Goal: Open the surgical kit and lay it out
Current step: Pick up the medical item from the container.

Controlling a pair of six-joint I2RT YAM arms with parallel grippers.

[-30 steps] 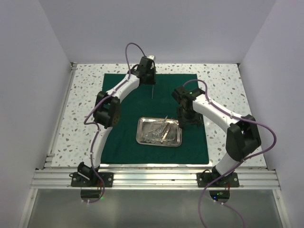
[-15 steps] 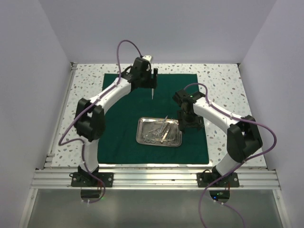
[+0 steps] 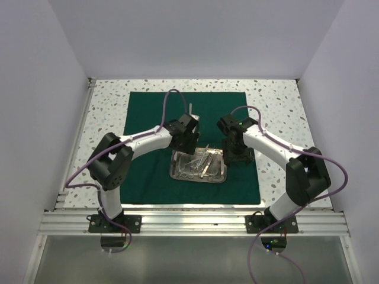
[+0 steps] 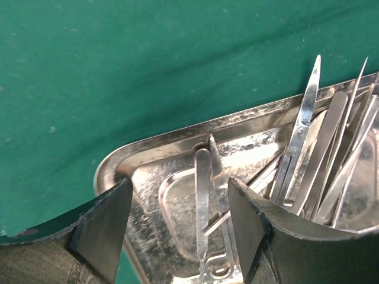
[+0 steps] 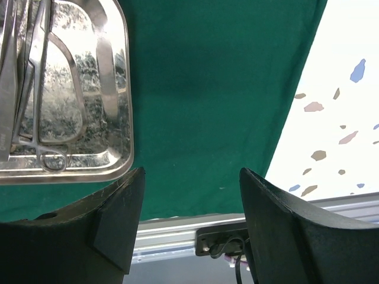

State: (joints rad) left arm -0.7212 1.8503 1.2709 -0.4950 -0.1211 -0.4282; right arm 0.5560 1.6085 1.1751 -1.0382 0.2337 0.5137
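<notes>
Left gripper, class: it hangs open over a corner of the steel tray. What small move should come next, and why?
Probably lower the left gripper straight down and close on the slim instrument lying below, between its fingers. The jaws stand open and empty, and this piece lies to one side of the main heap in the tray, so it looks easiest to lift.

Your left gripper (image 3: 188,137) hangs over the far left corner of the steel tray (image 3: 199,180), elbow bent out to the left, jaws parted and empty. Your right gripper (image 3: 238,155) points down just beside the tray's right edge, jaws likewise apart.
</notes>
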